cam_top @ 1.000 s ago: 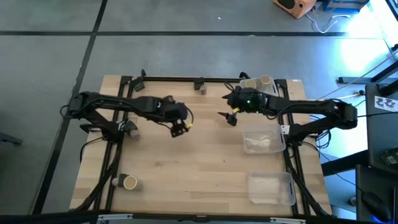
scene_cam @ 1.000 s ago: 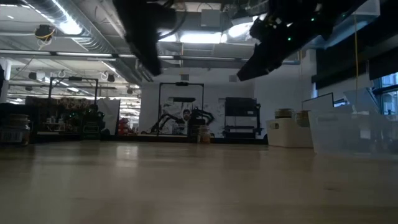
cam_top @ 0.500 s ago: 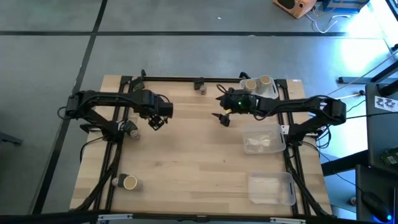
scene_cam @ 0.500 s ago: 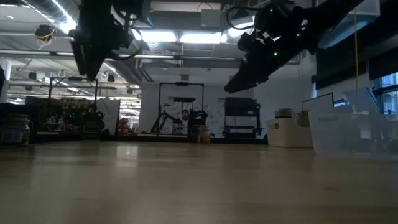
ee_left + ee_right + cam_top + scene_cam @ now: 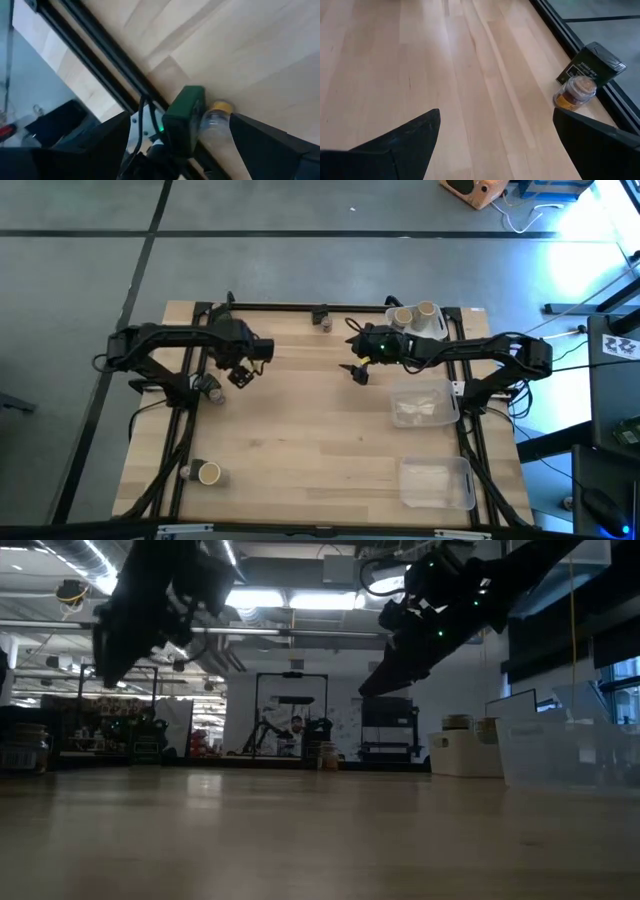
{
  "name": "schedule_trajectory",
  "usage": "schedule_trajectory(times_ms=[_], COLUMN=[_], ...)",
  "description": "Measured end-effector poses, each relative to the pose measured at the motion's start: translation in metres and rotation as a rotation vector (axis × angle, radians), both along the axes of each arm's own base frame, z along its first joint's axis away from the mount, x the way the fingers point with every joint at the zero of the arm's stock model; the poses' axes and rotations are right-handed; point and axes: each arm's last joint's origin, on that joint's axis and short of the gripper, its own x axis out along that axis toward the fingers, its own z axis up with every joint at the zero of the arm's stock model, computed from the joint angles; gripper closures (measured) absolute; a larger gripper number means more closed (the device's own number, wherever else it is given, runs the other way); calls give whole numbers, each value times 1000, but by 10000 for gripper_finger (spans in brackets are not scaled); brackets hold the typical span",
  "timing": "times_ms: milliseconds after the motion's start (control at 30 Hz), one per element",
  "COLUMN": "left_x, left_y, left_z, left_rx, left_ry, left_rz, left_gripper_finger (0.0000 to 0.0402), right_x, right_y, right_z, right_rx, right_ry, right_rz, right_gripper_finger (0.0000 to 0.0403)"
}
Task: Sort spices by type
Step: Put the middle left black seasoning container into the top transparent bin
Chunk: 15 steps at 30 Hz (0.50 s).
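Note:
My left gripper (image 5: 240,376) hangs open above the table's left part, a little right of a clear jar with a yellow cap (image 5: 215,121) and a green block (image 5: 184,120) at the left edge (image 5: 207,388). My right gripper (image 5: 356,371) is open above the table's far middle. Ahead of it a tan-topped jar (image 5: 575,92) and a dark block (image 5: 592,62) stand on their bases by the far rail (image 5: 323,320). Two tan-topped jars (image 5: 413,314) sit in the white tray (image 5: 438,327). Another tan-topped jar (image 5: 208,473) stands near the near-left corner.
Two clear plastic trays lie along the right side, one (image 5: 421,404) mid-table and one (image 5: 436,481) near the front. A black rail frame (image 5: 280,307) runs around the table. Bare wood (image 5: 310,440) fills the middle and near part.
My left gripper has swung from the table's middle toward the left edge, ending near the jar and block there. My right gripper has drifted a little toward the left, staying above the far middle. Both stay open; no spice has moved.

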Motion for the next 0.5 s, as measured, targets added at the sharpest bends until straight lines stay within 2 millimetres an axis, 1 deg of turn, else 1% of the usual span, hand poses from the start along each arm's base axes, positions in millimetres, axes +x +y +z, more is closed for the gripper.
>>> schedule_trajectory(times_ms=[200, 400, 500], left_x=[-13, -24, -30], left_y=[-2, 3, 3], left_z=[-17, -33, -40], left_rx=[-37, -64, -98], left_ry=[68, 36, 58], left_rz=[12, 43, 70], left_gripper_finger=[78, 78, 78], right_x=[0, 1, 1], right_y=[0, 0, 0], right_z=[0, 2, 2], right_rx=[-2, 0, 0], right_ry=[-6, -20, -25], right_rz=[0, -4, -5], right_gripper_finger=[17, 17, 17])
